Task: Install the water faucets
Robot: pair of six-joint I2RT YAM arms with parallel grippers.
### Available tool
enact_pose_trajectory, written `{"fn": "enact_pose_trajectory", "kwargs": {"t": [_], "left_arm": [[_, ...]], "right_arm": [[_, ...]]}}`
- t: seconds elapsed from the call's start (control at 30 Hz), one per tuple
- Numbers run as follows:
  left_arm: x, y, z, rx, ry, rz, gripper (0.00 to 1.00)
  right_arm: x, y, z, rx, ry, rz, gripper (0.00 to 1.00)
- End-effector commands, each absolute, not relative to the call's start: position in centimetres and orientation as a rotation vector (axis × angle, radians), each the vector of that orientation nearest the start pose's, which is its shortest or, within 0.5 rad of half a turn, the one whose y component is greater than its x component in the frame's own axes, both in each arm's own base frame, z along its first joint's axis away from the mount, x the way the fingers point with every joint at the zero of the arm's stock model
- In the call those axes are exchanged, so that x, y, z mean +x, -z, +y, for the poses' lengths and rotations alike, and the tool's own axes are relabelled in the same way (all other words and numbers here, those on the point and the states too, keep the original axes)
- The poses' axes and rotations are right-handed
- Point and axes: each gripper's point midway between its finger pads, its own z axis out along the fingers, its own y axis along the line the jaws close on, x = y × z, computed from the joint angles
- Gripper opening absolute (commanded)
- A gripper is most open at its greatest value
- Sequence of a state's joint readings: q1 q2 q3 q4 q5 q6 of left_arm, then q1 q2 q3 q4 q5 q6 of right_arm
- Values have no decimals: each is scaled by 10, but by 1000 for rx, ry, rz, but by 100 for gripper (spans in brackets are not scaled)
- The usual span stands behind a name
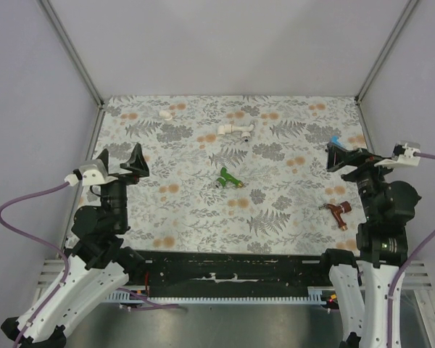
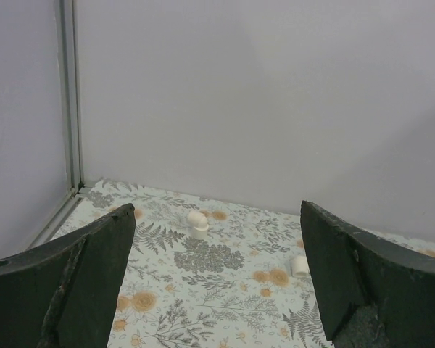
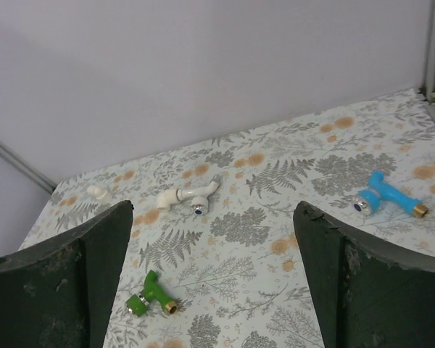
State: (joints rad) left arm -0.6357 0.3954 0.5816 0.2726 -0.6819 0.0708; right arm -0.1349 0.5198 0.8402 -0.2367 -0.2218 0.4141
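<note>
The left end effector (image 1: 121,161) and right end effector (image 1: 346,158) are gaping wide; the white faucet (image 1: 235,130) is lying crosswise at the right's ten o'clock.

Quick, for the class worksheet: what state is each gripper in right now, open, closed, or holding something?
Left gripper: open, holding nothing.
Right gripper: open, holding nothing.
</note>
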Motion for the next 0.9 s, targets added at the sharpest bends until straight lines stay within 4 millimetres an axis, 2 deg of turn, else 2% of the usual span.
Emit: {"fn": "enact_pose_trajectory", "kwargs": {"t": [0.0,0.17,0.27,0.37,0.57,0.7,0.87], "left_arm": [[234,-382,-25,-226,82,1167,98],[233,-381,-21,-220,48,1168,99],[234,-380,-20,-215,33,1167,99],[236,-377,-22,-207,22,1171,99],[246,-368,-28,-174,-12,1209,99],[254,-359,-33,-152,-32,1238,99],[260,-353,-42,-128,-21,1260,99]], "right_arm": [[231,-364,-10,393,-247,1427,98],[197,-368,-33,387,-26,1443,98],[176,-377,-45,360,75,1393,98],[163,-384,-40,265,93,1362,98],[161,-363,-55,324,161,1344,98],[162,-350,-54,323,150,1308,98],[160,-345,-53,332,121,1278,98]]}}
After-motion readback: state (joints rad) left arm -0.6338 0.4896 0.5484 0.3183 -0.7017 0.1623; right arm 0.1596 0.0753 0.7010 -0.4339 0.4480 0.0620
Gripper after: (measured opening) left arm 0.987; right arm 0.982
